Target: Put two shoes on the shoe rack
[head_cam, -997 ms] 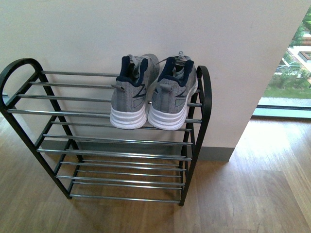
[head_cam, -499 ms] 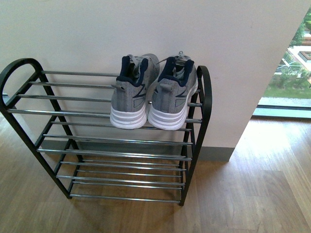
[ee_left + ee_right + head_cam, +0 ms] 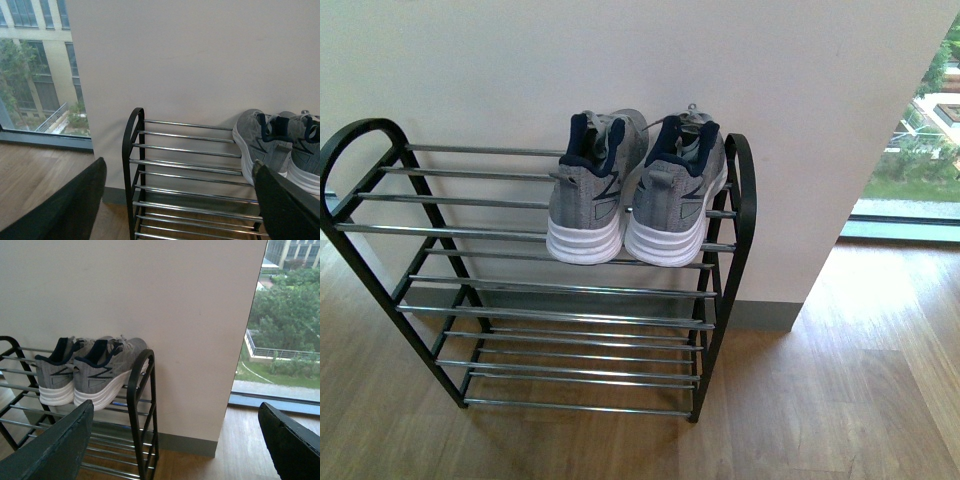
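The shoe rack [image 3: 450, 231] stands upright on the wood floor with its far side against the wall. It has black arched side frames and four tiers of thin chrome bars. Both shoes sit upright on the top tier at its right end, heels at the near bar and toes towards the wall. The left shoe [image 3: 588, 200] and the right shoe [image 3: 678, 195] lie side by side, close together. Both are grey knit with thick white soles, navy collar lining and dark side stripes. The right shoe is just beside the right side frame.
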